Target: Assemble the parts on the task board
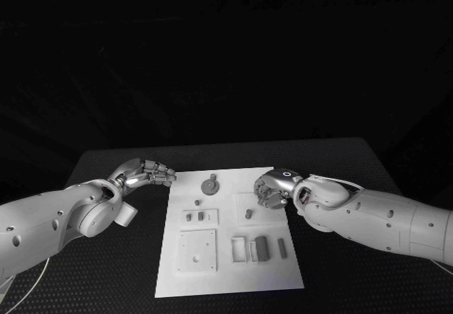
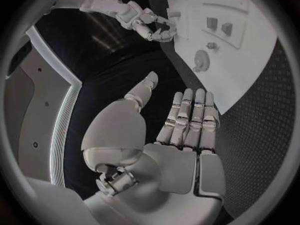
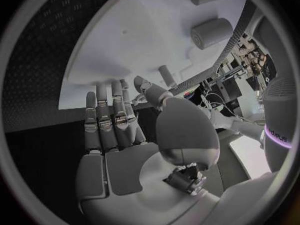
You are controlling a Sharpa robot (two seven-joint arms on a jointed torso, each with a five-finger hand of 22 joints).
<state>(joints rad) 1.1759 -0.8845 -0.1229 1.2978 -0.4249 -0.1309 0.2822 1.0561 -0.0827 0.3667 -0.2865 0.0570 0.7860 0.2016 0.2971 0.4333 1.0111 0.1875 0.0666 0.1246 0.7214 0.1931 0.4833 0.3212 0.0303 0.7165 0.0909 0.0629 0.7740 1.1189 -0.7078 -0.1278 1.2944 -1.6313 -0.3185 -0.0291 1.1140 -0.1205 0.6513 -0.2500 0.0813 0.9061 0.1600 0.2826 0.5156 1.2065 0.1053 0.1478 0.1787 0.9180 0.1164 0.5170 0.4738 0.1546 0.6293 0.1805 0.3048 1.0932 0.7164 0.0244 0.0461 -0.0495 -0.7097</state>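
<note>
A: Board (image 1: 230,275) placement first: the white task board lay in the middle of the black counter (image 1: 349,163), between the two hands.

B: Where did the left hand (image 1: 143,173) sit?

A: Just off the board's far left corner, over the bare counter. In the left wrist view its fingers (image 2: 192,117) were straight and side by side, thumb apart, holding nothing.

B: The right hand (image 1: 273,188)?

A: At the board's right edge, near the far end, above the white surface. In the right wrist view its fingers (image 3: 112,115) pointed at the board, straight and empty. From the head camera they looked more curled, but nothing was in them.

B: The parts?

A: Grey. A round disc part (image 1: 209,188) with a small peg lay towards the far end, left of the right hand. A short peg (image 1: 248,212) stood just near of that hand. Two small blocks (image 1: 194,216) sat in a raised frame on the left, with a square plate (image 1: 198,249) nearer. Cylinders lay on their sides at the near right.
</note>
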